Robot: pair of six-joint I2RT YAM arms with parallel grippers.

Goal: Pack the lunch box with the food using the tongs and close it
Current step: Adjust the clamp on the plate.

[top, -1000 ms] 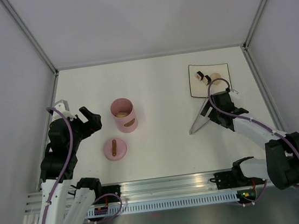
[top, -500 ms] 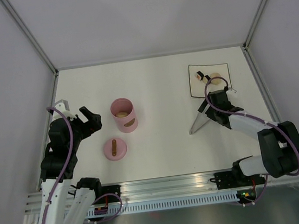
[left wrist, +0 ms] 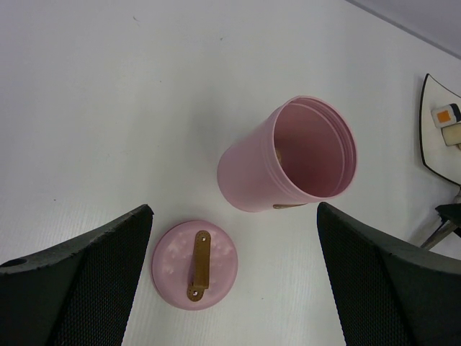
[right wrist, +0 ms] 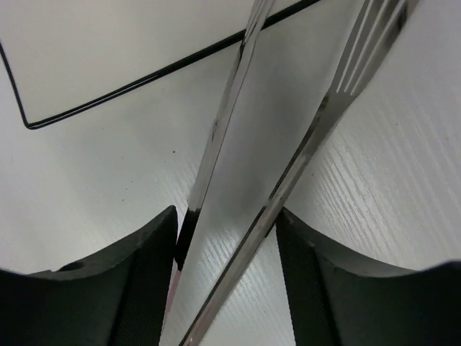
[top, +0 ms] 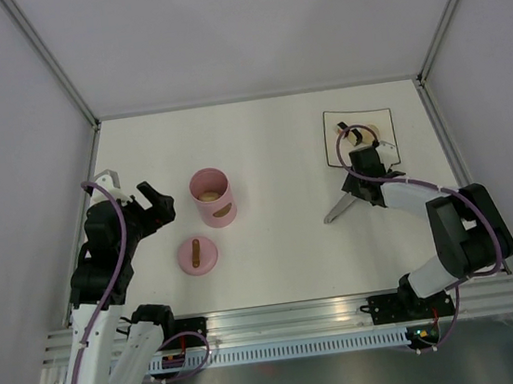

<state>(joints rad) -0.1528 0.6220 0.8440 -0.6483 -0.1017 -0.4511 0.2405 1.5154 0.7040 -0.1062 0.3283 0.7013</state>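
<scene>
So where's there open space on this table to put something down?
Widest bare patch: the table between pot and tongs. The far strip behind the pot is free too. Crowded: by the plate, where the right tool holds the tongs, and the left side around pot, lid and left tool.

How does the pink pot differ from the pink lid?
The pink cylindrical pot is tall and stands upright, open; the pink round lid is flat and lies beside it, apart. The lid has a brown bar handle; the pot a brown side mark. Both are pink.
</scene>
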